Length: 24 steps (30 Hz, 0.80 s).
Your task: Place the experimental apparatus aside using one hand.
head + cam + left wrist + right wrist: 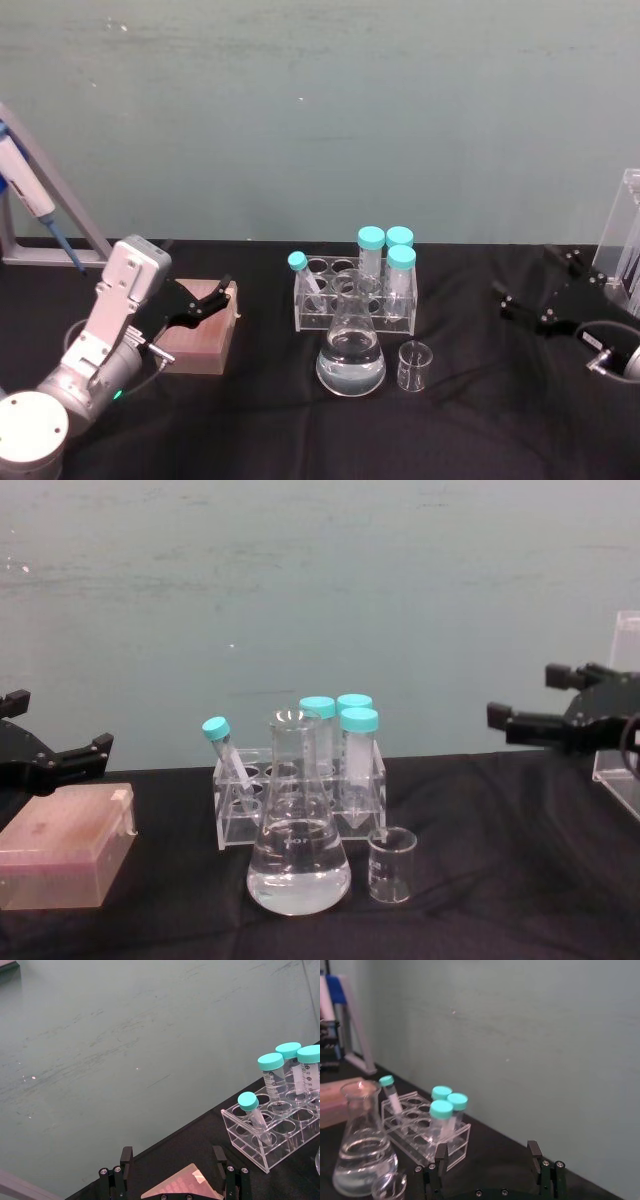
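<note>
Black tabletop (480,420) holds flask (351,355), beaker (414,366) and rack (312,318) before teal wall (320,120).

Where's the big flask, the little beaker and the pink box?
conical flask (350,362), head view, on its wide liquid-filled belly.
small beaker (413,367), head view, on its clear side wall.
pink box (60,826), chest view, on its top face.
</note>
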Tool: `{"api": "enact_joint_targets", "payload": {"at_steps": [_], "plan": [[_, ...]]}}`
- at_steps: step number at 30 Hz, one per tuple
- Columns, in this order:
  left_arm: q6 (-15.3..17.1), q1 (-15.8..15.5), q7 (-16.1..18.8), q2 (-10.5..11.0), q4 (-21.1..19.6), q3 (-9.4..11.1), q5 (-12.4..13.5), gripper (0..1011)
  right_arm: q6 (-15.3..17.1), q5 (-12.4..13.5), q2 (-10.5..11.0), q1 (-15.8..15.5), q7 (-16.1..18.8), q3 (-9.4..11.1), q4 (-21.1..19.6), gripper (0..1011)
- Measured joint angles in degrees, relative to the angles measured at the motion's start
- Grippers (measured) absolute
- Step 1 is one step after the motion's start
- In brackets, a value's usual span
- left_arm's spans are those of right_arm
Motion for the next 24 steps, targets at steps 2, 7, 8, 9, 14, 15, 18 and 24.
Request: {"api": "enact_joint_targets", "payload": {"at_steps": [2, 7, 8, 9, 14, 15, 18, 24], "plan": [[0.0, 0.0, 0.0, 0.0, 0.0, 0.0, 0.0, 1000, -0.1, 0.1, 0.2, 0.6, 0.7, -0.7, 0.9, 1000], [0.0, 0.0, 0.0, 0.0, 0.0, 0.0, 0.0, 1000, -1.3, -0.1, 0.9, 2.2, 2.4, -2.6, 3.5, 1000], [0.0, 0.0, 0.0, 0.0, 0.0, 0.0, 0.0, 1000, -1.7, -0.2, 1.0, 2.8, 2.8, -3.3, 4.3, 1000], [0.0, 0.0, 0.0, 0.0, 0.0, 0.0, 0.0, 1000, -2.0, -0.3, 1.1, 3.1, 3.0, -3.6, 4.7, 1000], [0.0, 0.0, 0.0, 0.0, 0.0, 0.0, 0.0, 1000, -3.6, 0.2, 1.2, 5.5, 5.6, -5.7, 8.1, 1000], [0.0, 0.0, 0.0, 0.0, 0.0, 0.0, 0.0, 1000, -3.6, 0.2, 1.2, 5.5, 5.6, -5.7, 8.1, 1000], [0.0, 0.0, 0.0, 0.0, 0.0, 0.0, 0.0, 1000, -3.8, 1.1, 1.1, 6.4, 6.9, -6.5, 9.8, 1000], [0.0, 0.0, 0.0, 0.0, 0.0, 0.0, 0.0, 1000, -4.3, 2.6, 0.9, 8.0, 9.3, -8.1, 12.4, 1000]]}}
